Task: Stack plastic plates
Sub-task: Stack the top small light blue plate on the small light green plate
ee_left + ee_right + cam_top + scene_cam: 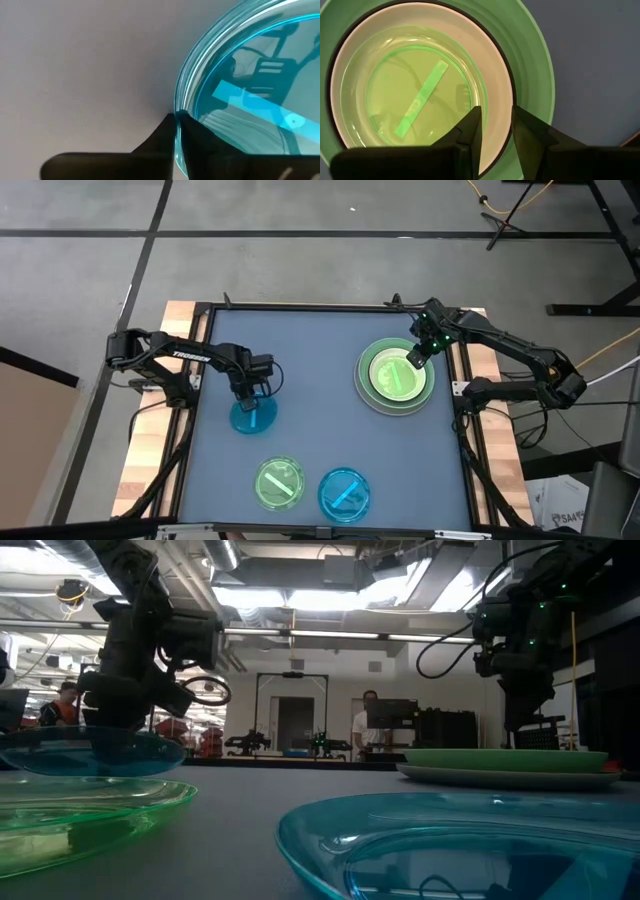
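Observation:
A translucent blue plate (253, 416) sits left of the table's middle, with my left gripper (245, 391) shut on its rim. On the right stands a stack (395, 378): a large grey plate (362, 390) at the bottom, then a light green plate (532, 60), a dark rim (506, 70), a white plate (490, 60), and a translucent green plate (420, 95) on top. My right gripper (495, 122) hangs open just above the stack's right part. Its fingers straddle the rims of the top plates without visibly touching them. My left gripper pinches the translucent blue plate by its rim (176, 117), one finger inside the plate and one outside. It comes from above, pointing down, at the plate's far-left edge. Whether the plate is clear of the table cannot be told.
A second translucent green plate (280, 483) and a second translucent blue plate (344, 493) lie side by side near the table's near edge. The dark blue-grey table top (310, 350) has a raised black frame around it. People stand in the room behind.

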Action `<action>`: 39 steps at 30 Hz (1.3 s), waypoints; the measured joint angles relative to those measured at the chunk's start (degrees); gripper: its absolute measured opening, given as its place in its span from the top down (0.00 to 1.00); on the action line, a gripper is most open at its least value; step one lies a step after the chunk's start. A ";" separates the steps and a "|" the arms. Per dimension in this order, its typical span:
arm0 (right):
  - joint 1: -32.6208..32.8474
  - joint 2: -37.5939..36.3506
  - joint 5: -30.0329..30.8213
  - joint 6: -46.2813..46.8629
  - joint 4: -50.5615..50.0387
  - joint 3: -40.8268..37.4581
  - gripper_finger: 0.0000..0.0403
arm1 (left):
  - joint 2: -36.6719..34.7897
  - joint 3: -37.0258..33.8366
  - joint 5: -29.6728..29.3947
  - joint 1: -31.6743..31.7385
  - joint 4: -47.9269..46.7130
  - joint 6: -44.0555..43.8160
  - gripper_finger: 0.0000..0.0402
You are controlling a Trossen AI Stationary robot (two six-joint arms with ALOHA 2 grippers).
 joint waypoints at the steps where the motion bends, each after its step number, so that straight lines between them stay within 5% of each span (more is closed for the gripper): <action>1: 0.00 0.00 -0.01 0.00 0.02 0.00 0.76 | 0.00 0.00 0.00 0.00 0.08 0.00 0.97; 16: 0.81 0.00 -14.55 3.29 10.20 -0.02 0.76 | 0.26 8.07 -0.16 -0.07 8.50 -2.72 1.00; 29: 14.92 0.00 -13.79 11.12 28.24 -0.02 0.76 | 0.15 10.27 -10.19 -0.04 21.95 -18.28 1.00; 39: 24.39 0.00 -0.07 14.07 39.49 -0.02 0.76 | 0.15 10.29 -23.45 -0.98 34.77 -23.89 1.00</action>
